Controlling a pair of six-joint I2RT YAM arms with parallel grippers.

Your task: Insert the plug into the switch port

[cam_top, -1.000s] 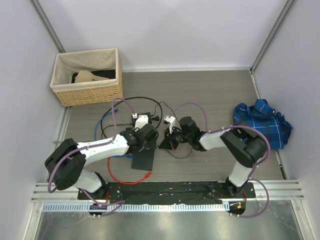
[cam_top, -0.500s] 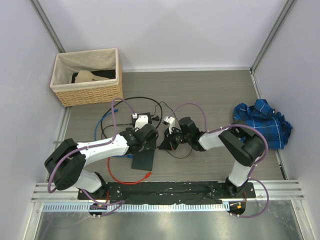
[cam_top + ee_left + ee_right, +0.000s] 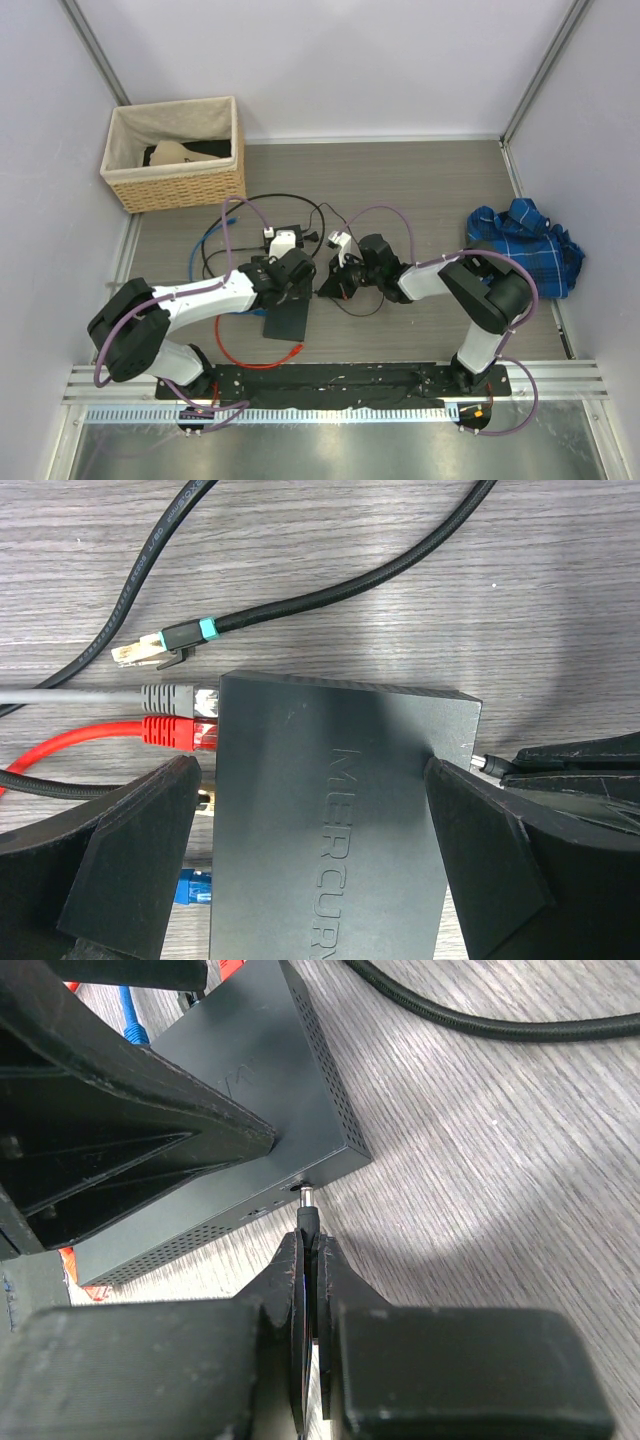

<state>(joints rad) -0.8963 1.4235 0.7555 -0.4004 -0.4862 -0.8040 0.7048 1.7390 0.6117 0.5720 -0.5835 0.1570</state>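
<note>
Pinching the plug (image 3: pixel 307 1212), the right gripper (image 3: pixel 308 1250) is clenched, the plug's metal tip meeting a port (image 3: pixel 298 1188) in the side wall of the switch (image 3: pixel 260 1050); the left gripper (image 3: pixel 315 840) stands spread wide astride the switch on the table (image 3: pixel 420 620).

Wicker basket (image 3: pixel 172 155) stands far left. Blue cloth (image 3: pixel 525 245) lies well right of basket; red cable (image 3: pixel 296 350) lies nearer than basket.
</note>
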